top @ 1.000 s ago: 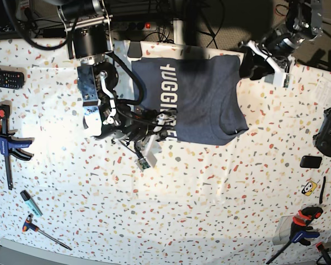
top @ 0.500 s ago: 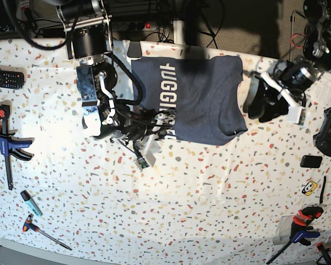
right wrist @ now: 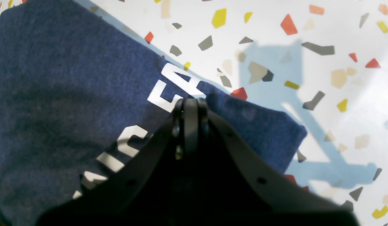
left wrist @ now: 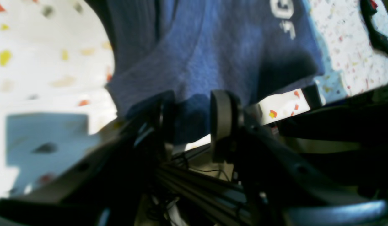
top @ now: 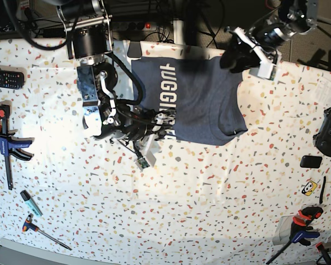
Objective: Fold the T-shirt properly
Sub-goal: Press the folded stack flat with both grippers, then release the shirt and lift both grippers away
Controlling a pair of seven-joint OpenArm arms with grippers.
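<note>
One T-shirt (top: 201,99) lies on the speckled bench (top: 209,210), partly folded into a rough rectangle at the far middle, white lettering up along its near-left edge. It looks soft and limp, light for its size, so it will likely sag and crease wherever it is lifted; corners and doubled edges seem the best places to hold, with both layers pinched together.

Two arms work it. The right gripper (right wrist: 189,105) has its jaws pressed together on the lettered corner of the cloth, seemingly pinching or pinning the fabric there; the wrist view cannot settle which. The left gripper (left wrist: 191,121) hovers at the far right corner with jaws spread, a fold of blue cloth showing between them, not yet nipped.

Around the edges I count three clamps, one remote (top: 5,78), one game controller (top: 329,131), one marker (top: 31,202) and one small hex key (top: 44,231).
</note>
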